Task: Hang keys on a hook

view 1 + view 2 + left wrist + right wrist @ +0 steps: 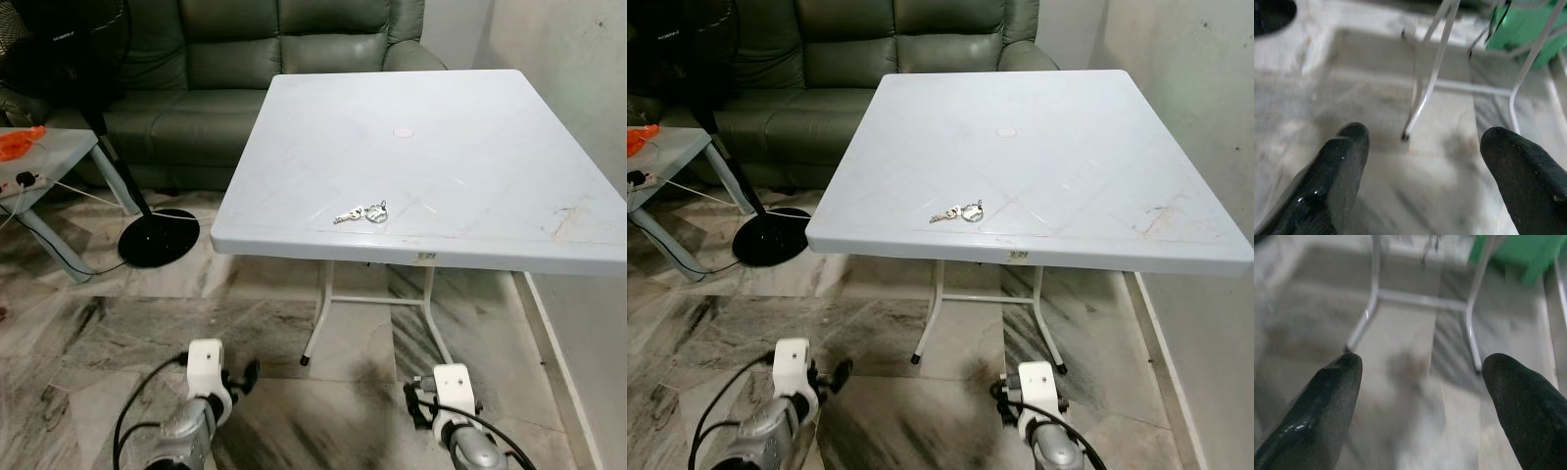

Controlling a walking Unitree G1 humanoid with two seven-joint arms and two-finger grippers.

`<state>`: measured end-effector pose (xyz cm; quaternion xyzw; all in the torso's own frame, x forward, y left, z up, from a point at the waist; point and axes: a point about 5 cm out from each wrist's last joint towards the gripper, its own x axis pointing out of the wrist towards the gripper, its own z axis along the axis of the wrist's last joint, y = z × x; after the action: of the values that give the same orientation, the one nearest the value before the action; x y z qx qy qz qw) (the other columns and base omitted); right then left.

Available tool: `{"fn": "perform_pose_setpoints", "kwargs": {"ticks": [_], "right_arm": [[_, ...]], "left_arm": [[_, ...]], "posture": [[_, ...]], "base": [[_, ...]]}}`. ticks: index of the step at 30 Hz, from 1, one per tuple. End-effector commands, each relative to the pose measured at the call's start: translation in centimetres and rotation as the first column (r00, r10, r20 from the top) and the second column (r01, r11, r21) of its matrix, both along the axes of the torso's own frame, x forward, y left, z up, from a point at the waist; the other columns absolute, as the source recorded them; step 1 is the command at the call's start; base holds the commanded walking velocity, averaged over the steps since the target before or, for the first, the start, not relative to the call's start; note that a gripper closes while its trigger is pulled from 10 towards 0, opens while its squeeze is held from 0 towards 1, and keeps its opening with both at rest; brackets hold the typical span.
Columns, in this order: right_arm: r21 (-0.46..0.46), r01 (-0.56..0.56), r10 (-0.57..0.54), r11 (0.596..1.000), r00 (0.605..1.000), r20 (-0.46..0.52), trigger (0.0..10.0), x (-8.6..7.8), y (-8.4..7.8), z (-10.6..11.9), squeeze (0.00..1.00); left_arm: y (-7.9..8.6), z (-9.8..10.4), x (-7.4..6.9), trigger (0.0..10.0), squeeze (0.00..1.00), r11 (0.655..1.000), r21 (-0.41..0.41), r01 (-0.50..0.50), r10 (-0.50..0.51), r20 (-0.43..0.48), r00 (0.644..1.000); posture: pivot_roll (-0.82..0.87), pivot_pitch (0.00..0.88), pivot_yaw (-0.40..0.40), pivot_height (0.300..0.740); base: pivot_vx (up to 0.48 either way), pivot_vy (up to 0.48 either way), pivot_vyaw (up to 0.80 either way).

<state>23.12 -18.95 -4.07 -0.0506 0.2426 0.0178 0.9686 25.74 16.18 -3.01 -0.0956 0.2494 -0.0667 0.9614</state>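
Near the front edge of the white tabletop [470, 147], roughly a third of the way along it from the left, I see the keys [361, 212] lying flat: a small silver bunch on a ring, the ring end toward the right, blades pointing left. They sit just back from the edge, touching nothing else. A small round plug [405, 131] marks the tabletop's centre, well apart from the keys. Reddish scuff marks show toward the front right corner.

Both arms hang low in front of me, below tabletop level, over the marble floor [88, 343]. Left claw [1422, 161]: fingers spread wide, nothing between them; its wrist camera looks at the white metal table legs [1432, 73] and the floor. Right claw [1422, 391]: fingers likewise spread wide and empty, pointing at the leg frame and crossbar. Something green [1518, 254] stands beyond the legs in both wrist cameras; too blurred to identify.

Surroundings: green leather sofa [255, 69] behind the tabletop's far edge. Black fan base [157, 238] on the floor off the tabletop's left side. Further left, a small grey side table [59, 162] carrying something orange [20, 142] and a white power strip [24, 181] with a cord. Pale wall [568, 49] along the right side.
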Motion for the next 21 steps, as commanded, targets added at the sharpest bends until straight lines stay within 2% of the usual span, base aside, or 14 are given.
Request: {"fn": "perform_pose_setpoints", "kwargs": {"ticks": [1,4,6,13,15,18,20,21], "right_arm": [[0.022,-0.001,-0.001,1.000,0.996,0.084,10.0,1.0,0.0,1.1,0.00],[0.034,0.002,-0.007,0.999,0.990,0.143,10.0,1.6,-0.2,1.9,0.00],[0.033,-0.004,-0.003,0.999,0.978,0.208,10.0,2.1,-0.3,2.8,0.00],[0.045,-0.008,-0.006,0.999,0.950,0.313,10.0,2.8,-0.5,4.4,0.00],[0.084,-0.029,-0.010,0.996,0.903,0.430,10.0,3.4,-0.2,6.5,0.00],[0.087,-0.033,-0.009,0.996,0.896,0.444,10.0,3.4,0.0,6.7,0.00],[0.111,-0.054,-0.009,0.992,0.866,0.500,10.0,3.6,0.5,7.9,0.00],[0.111,-0.054,-0.009,0.992,0.866,0.500,10.0,3.6,0.5,7.9,0.00]], "left_arm": [[0.2,0.9,0.8,10.0,0.00,1.000,-0.008,-0.005,0.006,0.061,0.998],[-0.1,1.5,1.3,10.0,0.00,1.000,-0.019,0.002,0.000,0.109,0.994],[-0.5,2.5,2.1,10.0,0.00,0.999,-0.029,0.016,-0.011,0.180,0.984],[-1.1,4.2,3.2,10.0,0.00,0.997,-0.061,0.041,-0.022,0.279,0.960],[-1.8,6.5,4.5,10.0,0.00,0.994,-0.083,0.069,-0.031,0.396,0.918],[-1.9,6.8,4.6,10.0,0.00,0.993,-0.087,0.074,-0.031,0.411,0.911],[-2.4,8.3,5.2,10.0,0.00,0.990,-0.112,0.090,-0.027,0.472,0.881],[-2.4,8.3,5.2,10.0,0.00,0.990,-0.112,0.090,-0.027,0.472,0.881]], "posture": [[-0.02,0.000,0.035,0.740],[-0.02,0.000,0.033,0.740],[-0.02,0.000,0.030,0.740],[-0.03,0.000,0.025,0.740],[-0.03,0.000,0.027,0.740],[-0.03,0.000,0.030,0.740],[-0.04,0.000,0.031,0.740],[-0.04,0.000,0.031,0.740]], "base": [[0.000,0.000,0.00],[0.000,0.000,0.00],[0.000,0.000,0.00],[0.000,0.000,0.00],[0.000,0.000,0.00],[0.000,0.000,0.00],[0.000,0.000,0.00],[0.000,0.000,0.00]]}}
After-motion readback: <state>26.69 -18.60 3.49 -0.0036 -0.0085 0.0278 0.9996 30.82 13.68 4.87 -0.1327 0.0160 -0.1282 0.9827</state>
